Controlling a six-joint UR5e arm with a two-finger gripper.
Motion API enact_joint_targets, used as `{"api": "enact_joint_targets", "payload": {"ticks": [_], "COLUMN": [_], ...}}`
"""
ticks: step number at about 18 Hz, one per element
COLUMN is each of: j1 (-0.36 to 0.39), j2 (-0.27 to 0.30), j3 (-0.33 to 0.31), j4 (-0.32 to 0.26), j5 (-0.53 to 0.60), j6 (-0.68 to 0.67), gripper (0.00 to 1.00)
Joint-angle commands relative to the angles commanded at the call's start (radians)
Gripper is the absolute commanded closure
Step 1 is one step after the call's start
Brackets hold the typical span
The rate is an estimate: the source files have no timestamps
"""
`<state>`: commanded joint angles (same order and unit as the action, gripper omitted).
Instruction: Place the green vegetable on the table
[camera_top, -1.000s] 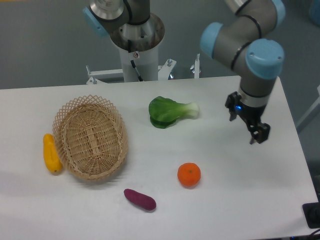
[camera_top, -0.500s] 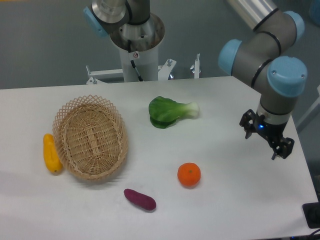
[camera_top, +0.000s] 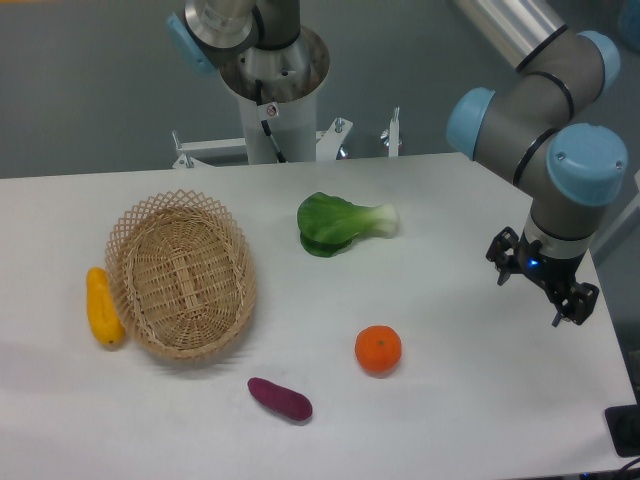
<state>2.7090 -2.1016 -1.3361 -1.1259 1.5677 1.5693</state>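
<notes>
Wicker basket (camera_top: 182, 275) at 9 o'clock holds nothing; the green vegetable (camera_top: 340, 222) lies flat on the worktop (camera_top: 450, 400) just above centre, at the basket's 2 o'clock. Orange (camera_top: 378, 349) sits at the vegetable's 5 o'clock. My jaws (camera_top: 544, 291) are at 3 o'clock, spread and carrying nothing, well apart from the vegetable — placement looks done, nothing left.

Open white surface (camera_top: 470, 400) under and left of the hand (camera_top: 543, 292) — nearest obstacle the orange (camera_top: 378, 349), lower left; green vegetable (camera_top: 340, 223) farther, upper left — basket (camera_top: 182, 274) well beyond.
</notes>
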Motion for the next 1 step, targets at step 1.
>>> {"api": "enact_joint_targets", "payload": {"ticks": [1], "j1": [0.0], "j2": [0.0], "j3": [0.0], "j4": [0.0], "j5": [0.0], "j6": [0.0], "gripper": [0.0]}}
